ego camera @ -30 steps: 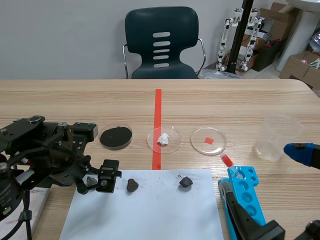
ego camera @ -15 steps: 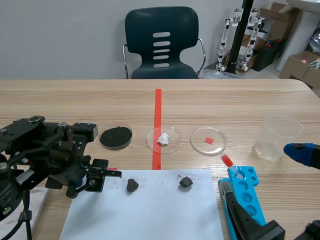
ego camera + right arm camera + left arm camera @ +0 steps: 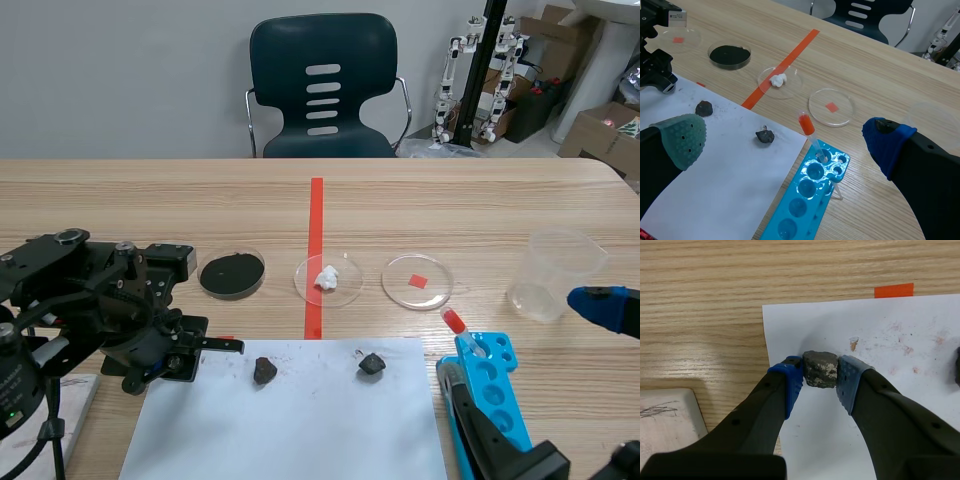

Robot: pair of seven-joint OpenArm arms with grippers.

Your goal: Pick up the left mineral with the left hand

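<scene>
left tool (image 3: 820, 381): mine, clamped on left mineral, pads on opposite sides so it can't roll out.
left mineral (image 3: 820, 369): between my pads, over paper sheet (image 3: 900, 330) corner; lifted or touching, can't tell.
middle mineral (image 3: 265, 370), right mineral (image 3: 371, 364): loose on sheet, clear of my grip.
right tool (image 3: 784, 136): fingers apart, empty, parked by tube rack (image 3: 810, 200), not needed.

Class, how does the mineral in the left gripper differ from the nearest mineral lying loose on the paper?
The held mineral is pinched in the left gripper; the loose mineral lies free on the paper. The held mineral looks grey with pale flecks; the loose mineral looks uniformly dark. Both are small rough lumps.
</scene>
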